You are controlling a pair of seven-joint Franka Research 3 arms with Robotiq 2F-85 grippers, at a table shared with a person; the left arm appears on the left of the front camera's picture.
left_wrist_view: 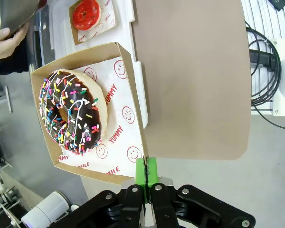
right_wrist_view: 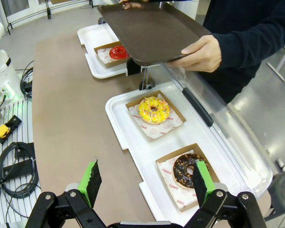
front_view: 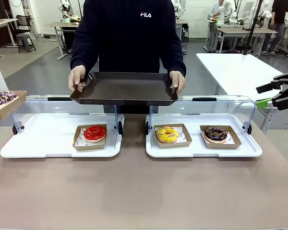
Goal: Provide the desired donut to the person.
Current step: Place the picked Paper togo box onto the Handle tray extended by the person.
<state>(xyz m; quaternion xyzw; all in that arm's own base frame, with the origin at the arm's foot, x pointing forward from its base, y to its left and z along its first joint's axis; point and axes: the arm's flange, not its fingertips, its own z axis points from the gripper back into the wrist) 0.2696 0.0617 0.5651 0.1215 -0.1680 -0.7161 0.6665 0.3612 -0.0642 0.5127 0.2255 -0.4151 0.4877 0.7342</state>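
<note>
Left claw (left_wrist_view: 146, 164) pinched shut on carton (left_wrist_view: 76, 63) rim; sprinkle donut (left_wrist_view: 83, 118) sits inside, just ahead of claw. Right claw (right_wrist_view: 146, 166) spread wide, empty. You likely carry light load: thin card flexes, icing smears, donut slides. Hold carton level; grip rim only.

Bright, even light falls from above the desk (front_view: 134, 191); shadows on it are faint and soft-edged. The clear lids (front_view: 221, 101) at the desk's far side catch pale glare. The front view is sharp; both wrist views bow lines near their edges.
</note>
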